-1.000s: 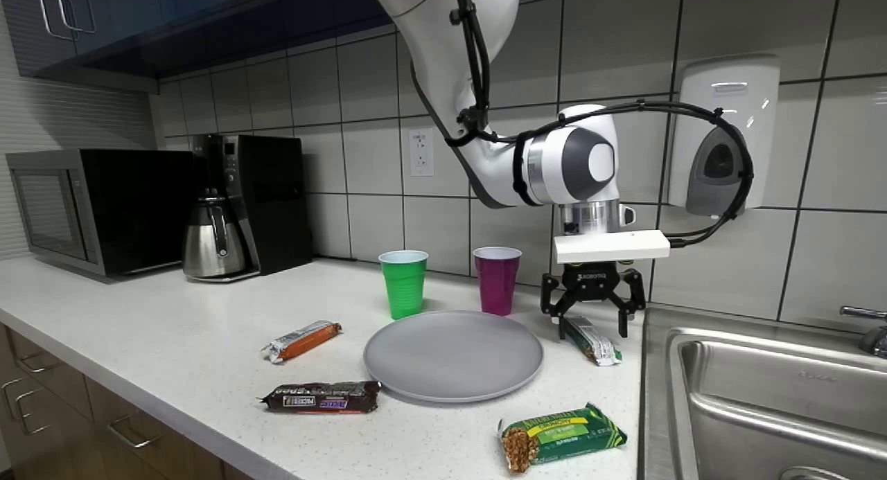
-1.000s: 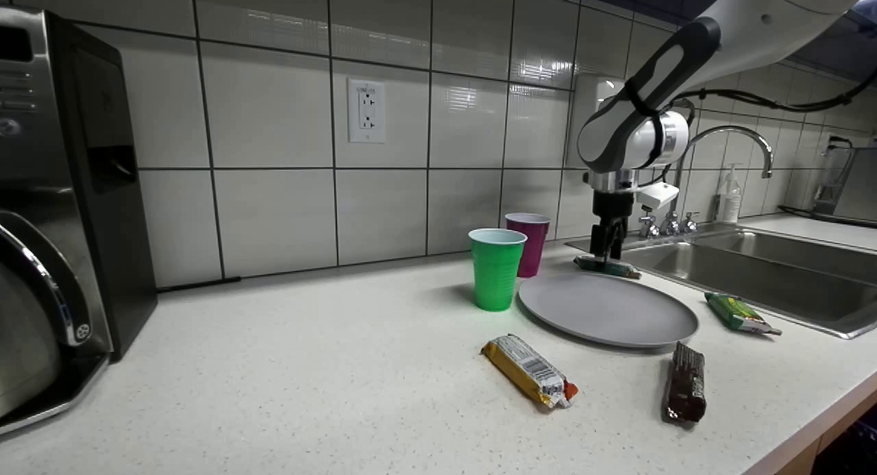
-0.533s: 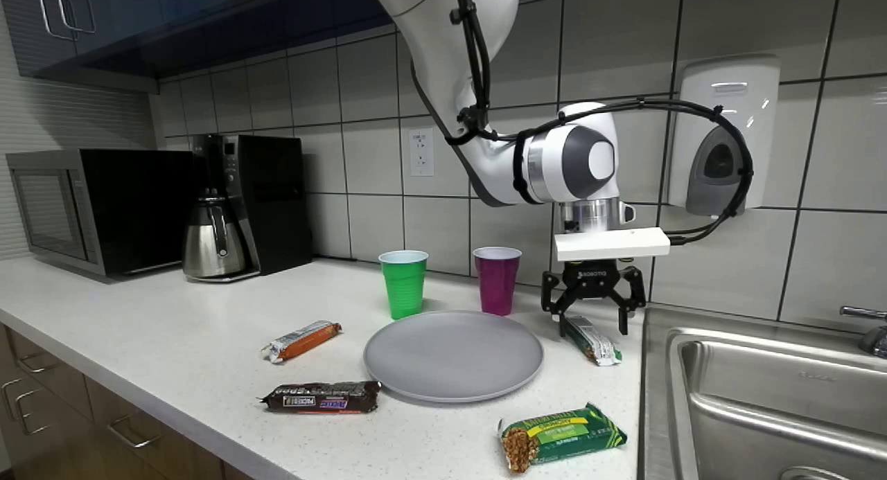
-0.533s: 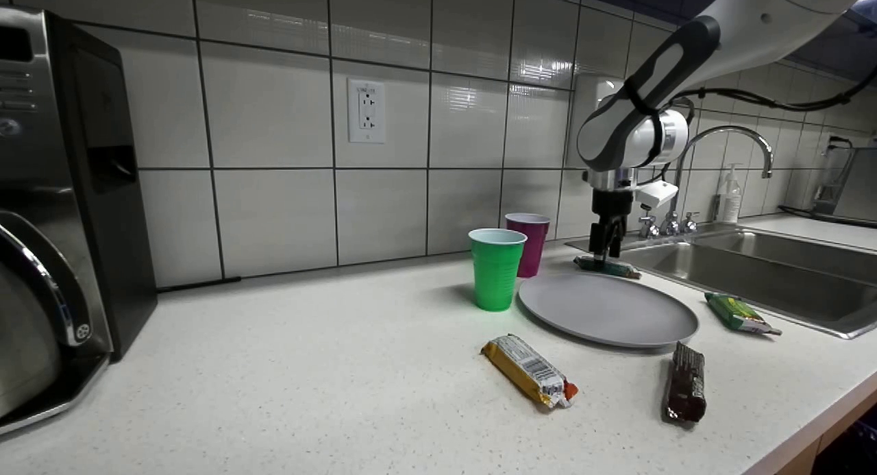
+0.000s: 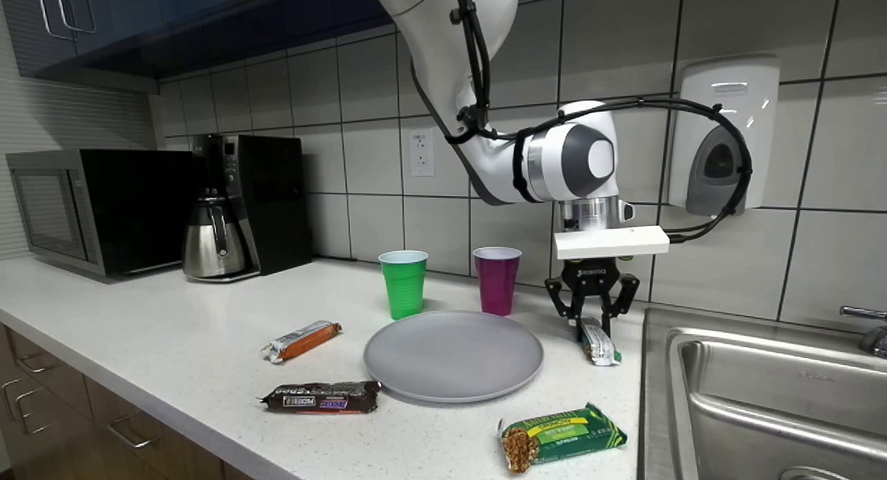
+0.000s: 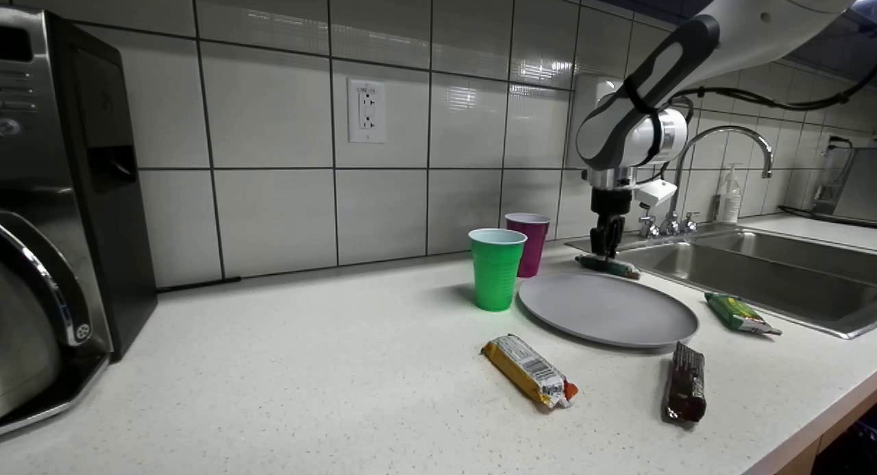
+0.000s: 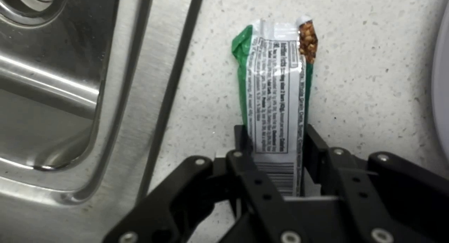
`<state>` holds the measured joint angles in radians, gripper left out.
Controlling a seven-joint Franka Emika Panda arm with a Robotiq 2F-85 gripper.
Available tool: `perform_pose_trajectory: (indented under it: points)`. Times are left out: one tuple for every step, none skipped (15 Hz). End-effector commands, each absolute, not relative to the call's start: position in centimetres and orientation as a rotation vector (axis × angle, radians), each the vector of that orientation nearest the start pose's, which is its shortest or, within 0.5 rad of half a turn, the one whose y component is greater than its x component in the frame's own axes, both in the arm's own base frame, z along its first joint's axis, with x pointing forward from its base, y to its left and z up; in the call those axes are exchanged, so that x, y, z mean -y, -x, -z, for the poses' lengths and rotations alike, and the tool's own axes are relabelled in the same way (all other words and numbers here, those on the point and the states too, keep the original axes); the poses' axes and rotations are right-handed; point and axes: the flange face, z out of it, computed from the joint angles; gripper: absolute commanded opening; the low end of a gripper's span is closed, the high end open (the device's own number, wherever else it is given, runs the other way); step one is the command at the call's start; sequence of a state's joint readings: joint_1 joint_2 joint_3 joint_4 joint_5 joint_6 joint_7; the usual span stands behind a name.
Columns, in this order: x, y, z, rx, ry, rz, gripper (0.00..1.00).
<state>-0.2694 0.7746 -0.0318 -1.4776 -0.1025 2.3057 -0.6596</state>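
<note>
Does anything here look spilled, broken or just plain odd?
Nothing clearly stands out. The green cup and purple cup stand upright, and the gray plate lies flat. The brown patch on the snack bar between the jaws might suggest a tear, but it looks printed.

The green-wrapped bar (image 7: 273,95) — white side up — lies on the counter (image 7: 207,106) between the fingers (image 7: 241,139).

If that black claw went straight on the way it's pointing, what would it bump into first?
Most likely the speckled counter: the gripper points down, its jaws either side of the green-and-white snack bar. Whether its tips touch the counter is hard to tell.
</note>
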Motion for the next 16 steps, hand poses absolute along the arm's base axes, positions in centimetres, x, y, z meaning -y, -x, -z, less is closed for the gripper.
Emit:
perform_pose_trajectory:
  points:
    - [21.6, -69.6, -22.9, 0.717, 3.167, 0.035, 0.12]
    - [21.6, -69.6, -22.9, 0.711, 3.171, 0.035, 0.12]
    - [21.7, -69.6, -23.1, 0.687, 3.19, 0.027, 0.12]
    - [21.7, -69.6, -23.4, 0.676, 3.19, 0.031, 0.12]
    - [21.8, -69.7, -23.9, 0.664, 3.192, 0.041, 0.12]
    - [21.8, -69.6, -24.3, 0.653, 3.191, 0.045, 0.12]
    - [21.8, -69.6, -24.7, 0.651, 3.194, 0.057, 0.12]
    - [21.8, -69.5, -25.0, 0.651, 3.192, 0.064, 0.12]
    - [21.7, -69.3, -25.5, 0.653, 3.193, 0.074, 0.12]
    - [21.5, -69.2, -25.9, 0.655, 3.191, 0.081, 0.12]
    - [21.4, -69.1, -26.3, 0.659, 3.195, 0.093, 0.12]
    - [21.2, -69.0, -26.7, 0.662, 3.195, 0.095, 0.12]
    - [20.9, -68.8, -27.1, 0.668, 3.191, 0.087, 0.12]
    - [20.8, -68.6, -27.5, 0.678, 3.195, 0.096, 0.12]
    - [20.4, -68.3, -27.9, 0.687, 3.19, 0.096, 0.12]
    - [20.1, -68.1, -28.2, 0.693, 3.188, 0.1, 0.12]
